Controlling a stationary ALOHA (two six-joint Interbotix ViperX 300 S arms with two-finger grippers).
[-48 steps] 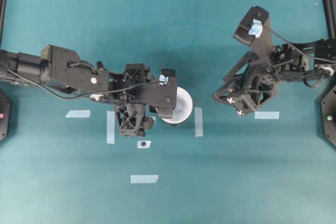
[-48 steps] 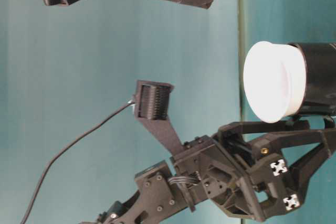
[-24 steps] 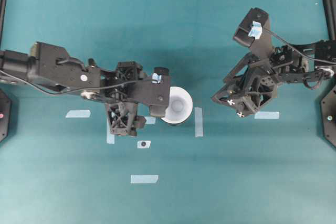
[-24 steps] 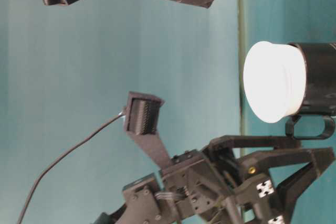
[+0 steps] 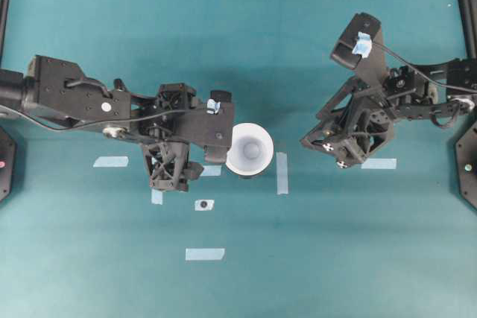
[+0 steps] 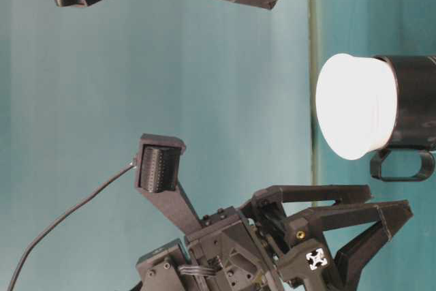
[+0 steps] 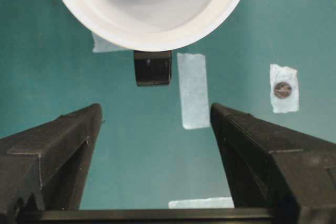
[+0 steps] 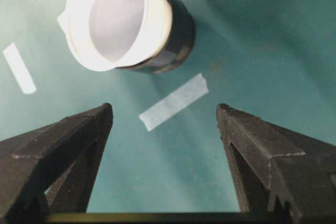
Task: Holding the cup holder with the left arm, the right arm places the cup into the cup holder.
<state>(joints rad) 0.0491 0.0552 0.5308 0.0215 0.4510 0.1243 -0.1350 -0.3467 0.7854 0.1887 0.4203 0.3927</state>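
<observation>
Cup-and-holder work sits on a teal tabletop [image 5: 313, 258], the largest thing in view, dotted with strips of pale tape.

Next in size, the left arm [image 5: 89, 102] reaches in from the left of the overhead view. Its hand [image 5: 216, 156] stands wide open and holds nothing; in the left wrist view the two dark fingers [image 7: 52, 156] are spread well apart with bare tabletop between them. The hand's tip lies just beside the left edge of the cup, and whether it touches cannot be told from overhead; at table level the fingers stop short of the holder's tab.

The right arm [image 5: 417, 94] comes in from the right, its camera head raised and marked with blue tape. Its hand [image 5: 320, 150] is also spread wide and empty, well apart from the cup, with a tape strip lying between them.

The cup [image 5: 249, 150], white and conical, sits upright inside the cup holder [image 6: 415, 103], its wide rim standing above the black ring. Both rest near the middle of the tabletop, between the two hands.

The holder's short tab handle [image 7: 152, 68] points towards the left hand, in line with the gap between its fingers.
</observation>
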